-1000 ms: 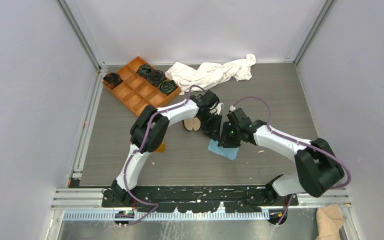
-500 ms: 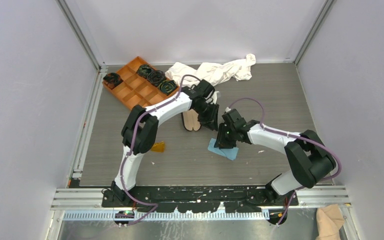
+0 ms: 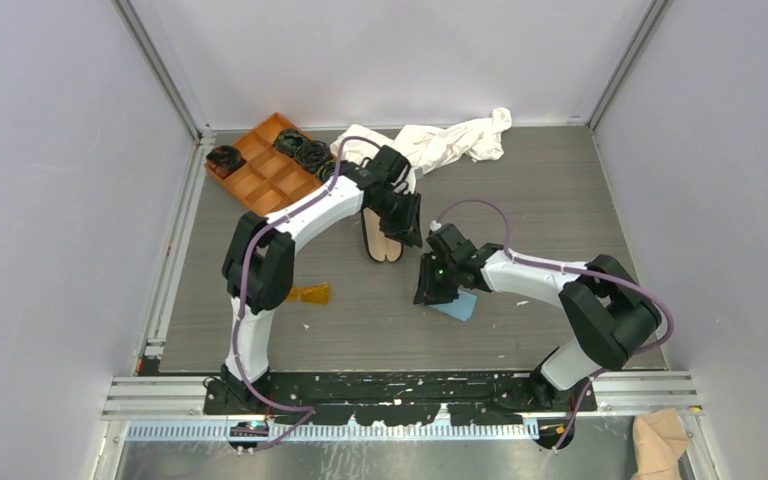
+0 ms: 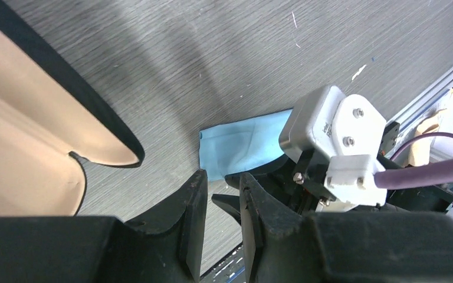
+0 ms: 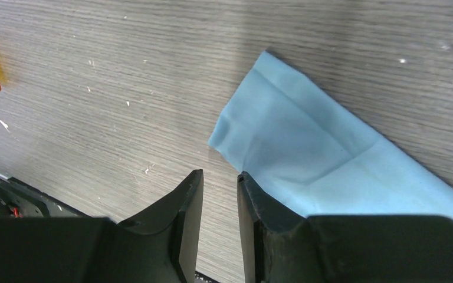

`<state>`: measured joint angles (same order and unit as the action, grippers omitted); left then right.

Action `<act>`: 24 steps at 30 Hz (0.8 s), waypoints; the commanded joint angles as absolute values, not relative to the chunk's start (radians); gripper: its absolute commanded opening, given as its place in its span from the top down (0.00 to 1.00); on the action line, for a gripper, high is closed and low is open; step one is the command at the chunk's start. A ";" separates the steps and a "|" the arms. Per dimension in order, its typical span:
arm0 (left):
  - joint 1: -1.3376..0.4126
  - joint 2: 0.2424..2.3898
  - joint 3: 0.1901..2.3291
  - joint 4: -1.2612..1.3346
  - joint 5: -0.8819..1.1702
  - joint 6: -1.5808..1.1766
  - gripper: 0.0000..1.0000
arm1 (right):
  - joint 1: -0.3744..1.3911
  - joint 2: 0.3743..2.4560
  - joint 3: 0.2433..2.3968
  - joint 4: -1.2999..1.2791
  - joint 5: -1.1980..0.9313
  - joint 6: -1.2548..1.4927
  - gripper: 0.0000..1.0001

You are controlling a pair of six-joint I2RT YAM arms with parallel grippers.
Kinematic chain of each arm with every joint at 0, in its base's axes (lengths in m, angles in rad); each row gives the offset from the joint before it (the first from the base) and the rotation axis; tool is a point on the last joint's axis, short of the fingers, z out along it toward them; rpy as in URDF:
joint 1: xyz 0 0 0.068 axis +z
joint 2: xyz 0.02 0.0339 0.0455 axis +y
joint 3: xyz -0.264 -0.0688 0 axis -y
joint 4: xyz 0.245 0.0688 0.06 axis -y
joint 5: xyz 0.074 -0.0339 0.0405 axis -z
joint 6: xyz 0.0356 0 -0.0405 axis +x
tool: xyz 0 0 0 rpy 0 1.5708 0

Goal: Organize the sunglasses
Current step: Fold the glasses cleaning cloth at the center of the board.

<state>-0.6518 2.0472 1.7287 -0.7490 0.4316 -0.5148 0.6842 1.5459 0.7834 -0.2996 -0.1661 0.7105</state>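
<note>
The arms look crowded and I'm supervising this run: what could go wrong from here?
1. The left gripper and right gripper sit close together by the open case; a careless move might make them collide.
2. The right gripper's fingers hover at a corner of the blue cloth, so they may drag it, while the sunglasses lie untouched, well apart.

1. Centre of the top view is crowded: the left gripper (image 3: 414, 238) and right gripper (image 3: 424, 296) hang close together, the open black case (image 3: 381, 242) just left of them, the blue cloth (image 3: 458, 307) under the right one.
2. Upper left, the orange tray (image 3: 265, 180) and white cloth (image 3: 445, 140) line the far edge.
3. Lower left, the sunglasses (image 3: 310, 294) lie just beside the left arm (image 3: 258, 270); bare table (image 3: 370, 325) opens to their right.
4. The table's right side is open.
</note>
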 commanded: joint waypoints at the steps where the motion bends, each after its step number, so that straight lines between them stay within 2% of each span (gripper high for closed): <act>1: -0.635 1.969 1.710 -0.775 0.406 -0.492 0.72 | 0.700 1.512 0.827 -0.317 -0.125 0.699 0.66; 10: -0.627 1.907 1.675 -0.789 0.321 -0.487 0.72 | 0.675 1.334 0.836 -0.455 0.063 0.689 0.65; 17: -0.618 1.960 1.702 -0.806 0.234 -0.494 0.68 | 0.502 1.159 0.723 -0.489 0.040 0.715 0.63; 21: -0.610 2.019 1.740 -0.824 0.210 -0.497 0.60 | 0.480 1.102 0.707 -0.540 0.053 0.707 0.63; 24: -0.601 2.039 1.751 -0.826 0.224 -0.487 0.59 | 0.479 1.066 0.687 -0.561 0.068 0.712 0.62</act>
<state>-0.6163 2.0064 1.7042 -0.8047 0.2417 -0.4973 0.4797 1.1210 0.7055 -0.5133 0.0364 0.7105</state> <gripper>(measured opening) 0.409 0.371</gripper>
